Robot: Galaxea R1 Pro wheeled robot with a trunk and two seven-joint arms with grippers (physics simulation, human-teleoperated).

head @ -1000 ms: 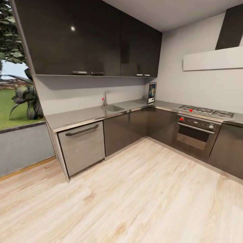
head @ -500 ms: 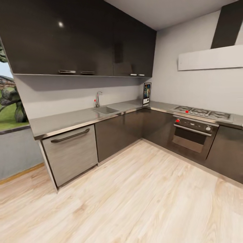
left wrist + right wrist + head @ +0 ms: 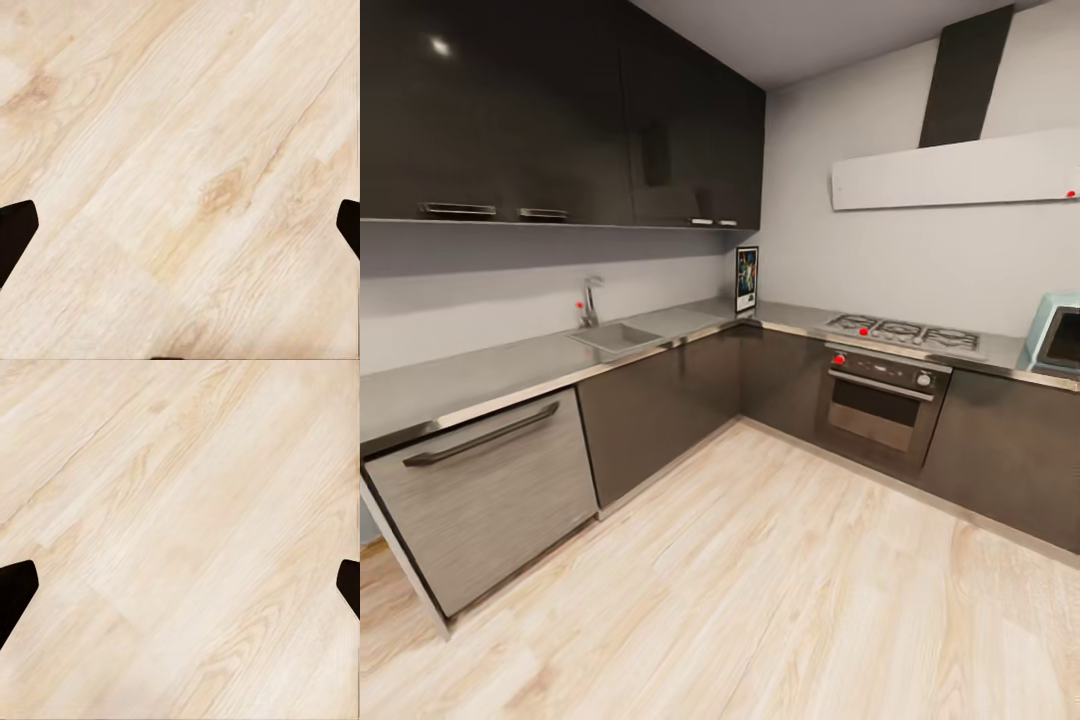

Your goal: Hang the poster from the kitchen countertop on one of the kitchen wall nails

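Floor (image 3: 780,600): pale wood planks are seen across the foreground, and under both wrist cameras.

Bench (image 3: 480,375): the grey L-shaped top is seen over dark cabinet fronts, with sink (image 3: 615,337) and tap (image 3: 590,300) along one leg, hob (image 3: 900,332) and oven (image 3: 880,395) along the other.

Change noted: against the frames from a second and half a second ago, the whole picture has shifted. The window has been lost off the left edge, and a pale blue appliance (image 3: 1055,335) has been brought in at the right. This is read as camera motion, not motion of the things; the robot is judged to be turning or driving toward the kitchen.

Poster (image 3: 747,280): stood upright at the inner corner of the bench, against the wall. Not yet reached.

Left end effector (image 3: 180,232) and right end effector (image 3: 180,592): fingertips are set wide apart, nothing held.

Nails: too small to be made out.
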